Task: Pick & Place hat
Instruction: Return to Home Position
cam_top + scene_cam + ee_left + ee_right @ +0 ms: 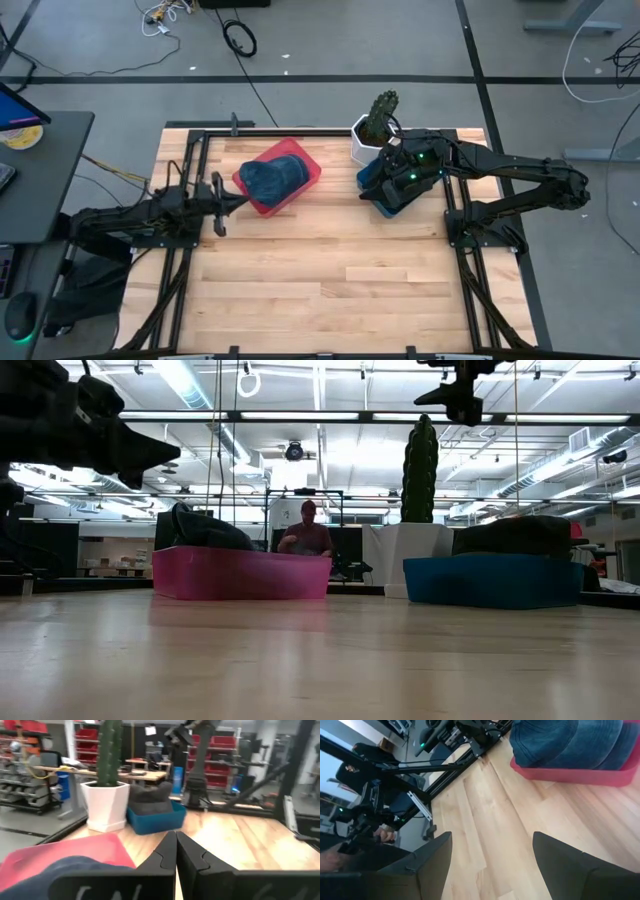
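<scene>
High view: overhead, straight down, far off, takes in the whole table with the red bin. Low view: at board level, facing level across toward the red bin, room behind it. Left wrist view: very near, just above the red bin, facing past the left gripper, fingers together, to the blue bin and cactus beyond the red bin. Right wrist view: well apart from the red bin, tilted down past the right gripper, fingers spread, back at it. All four share the red bin.
</scene>
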